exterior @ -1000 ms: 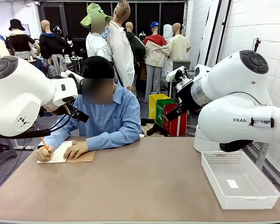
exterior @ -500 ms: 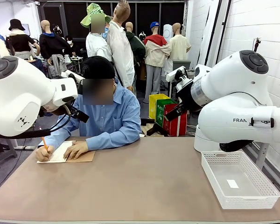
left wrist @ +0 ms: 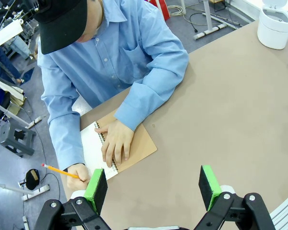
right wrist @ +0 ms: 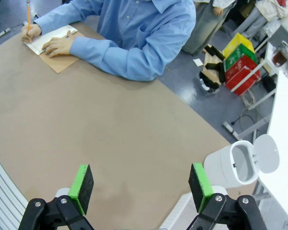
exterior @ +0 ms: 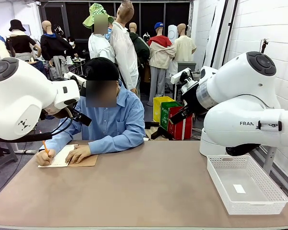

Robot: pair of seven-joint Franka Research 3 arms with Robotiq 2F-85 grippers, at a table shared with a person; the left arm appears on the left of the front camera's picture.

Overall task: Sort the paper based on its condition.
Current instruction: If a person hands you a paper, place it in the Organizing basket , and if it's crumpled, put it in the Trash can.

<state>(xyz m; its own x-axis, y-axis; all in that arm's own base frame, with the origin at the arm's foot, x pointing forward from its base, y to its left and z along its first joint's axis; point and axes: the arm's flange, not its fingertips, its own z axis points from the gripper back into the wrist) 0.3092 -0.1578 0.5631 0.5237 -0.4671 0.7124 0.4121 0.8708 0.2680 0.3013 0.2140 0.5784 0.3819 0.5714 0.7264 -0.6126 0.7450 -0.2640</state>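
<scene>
While both the left pincer (left wrist: pixel 152 184) and the right pincer (right wrist: pixel 141 184) hang open and empty over the brown bench (exterior: pixel 144 191), the white plastic mesh basket (exterior: pixel 218 184) at near right holds a tiny white tag (exterior: pixel 239 189). Farther off, the white paper page (exterior: pixel 62 157) sits in a brown-covered spiral notebook (exterior: pixel 86 161), pinned by the person's hand (exterior: pixel 78 154). Reaching now risks striking that hand or tearing the page.

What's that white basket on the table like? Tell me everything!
The basket is white plastic, rectangular and shallow, with walls full of little holes and a smooth rim. It sits flat and upright on the brown table, on the robot's right side. Inside lies one tiny white tag. Nothing else touches it.
</scene>
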